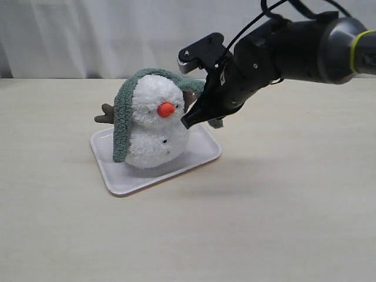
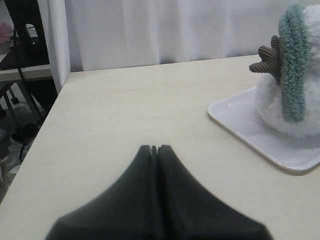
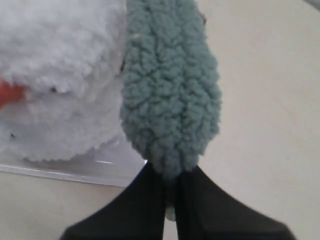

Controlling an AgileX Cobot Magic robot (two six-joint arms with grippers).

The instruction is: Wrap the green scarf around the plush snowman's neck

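White rectangular tray point(image 1: 125, 180), shallow rim, on pale wood-grain tabletop point(image 1: 282, 223); white curtain point(image 1: 88, 35) hanging behind tabletop's far edge.

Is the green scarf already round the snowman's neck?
No, the green scarf lies draped over the head of the plush snowman, not around its neck.

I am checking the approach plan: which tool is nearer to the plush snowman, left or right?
Right. The right tool is beside the plush snowman, shut on an end of the green scarf. The left tool is shut, apart from it across the table.
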